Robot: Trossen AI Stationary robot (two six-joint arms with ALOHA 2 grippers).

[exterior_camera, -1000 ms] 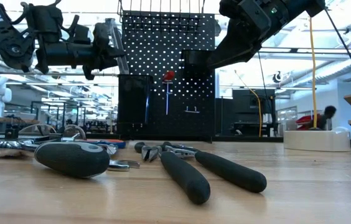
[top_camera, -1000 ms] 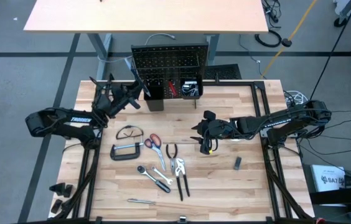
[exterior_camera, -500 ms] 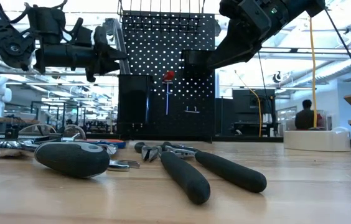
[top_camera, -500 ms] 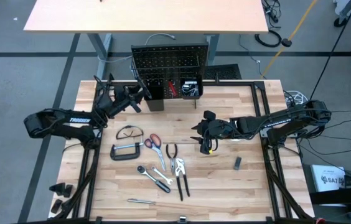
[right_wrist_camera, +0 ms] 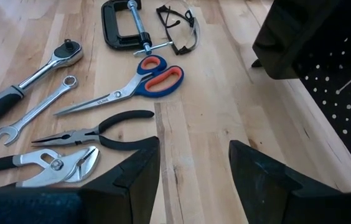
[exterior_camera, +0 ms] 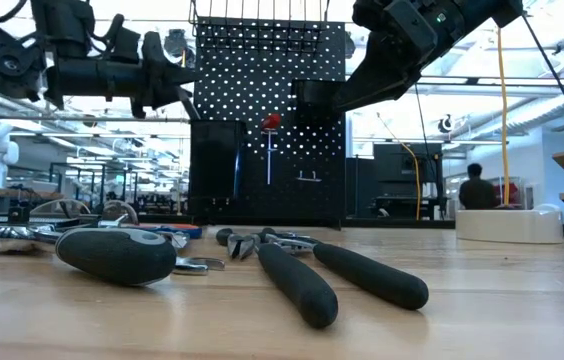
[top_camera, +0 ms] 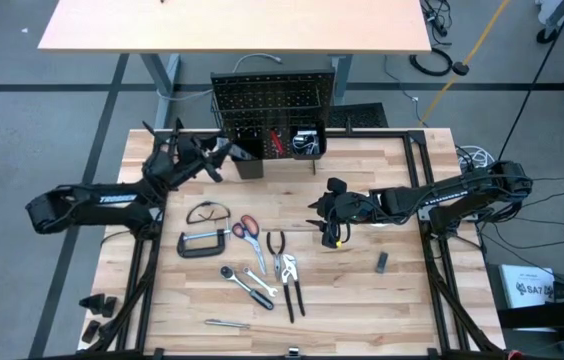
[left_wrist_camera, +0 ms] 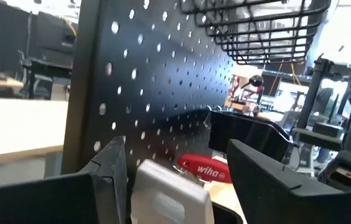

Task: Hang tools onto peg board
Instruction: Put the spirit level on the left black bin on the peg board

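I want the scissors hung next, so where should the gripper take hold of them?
Grip the scissors from above at the pivot, where the blades meet the red handles. They lie flat and closed on the table, clear of the C-clamp and needle-nose pliers, which probably leaves the handle loops free for a peg.

One peg board [top_camera: 272,98], one glasses [top_camera: 207,212], one C-clamp [top_camera: 202,243], one scissors [top_camera: 246,228], two pliers [top_camera: 284,268], one ratchet [top_camera: 247,285], one wrench [top_camera: 260,280], two arms [top_camera: 92,198].

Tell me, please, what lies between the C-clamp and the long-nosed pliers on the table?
The red-handled scissors lie between the C-clamp and the long-nosed pliers; the high view shows this.
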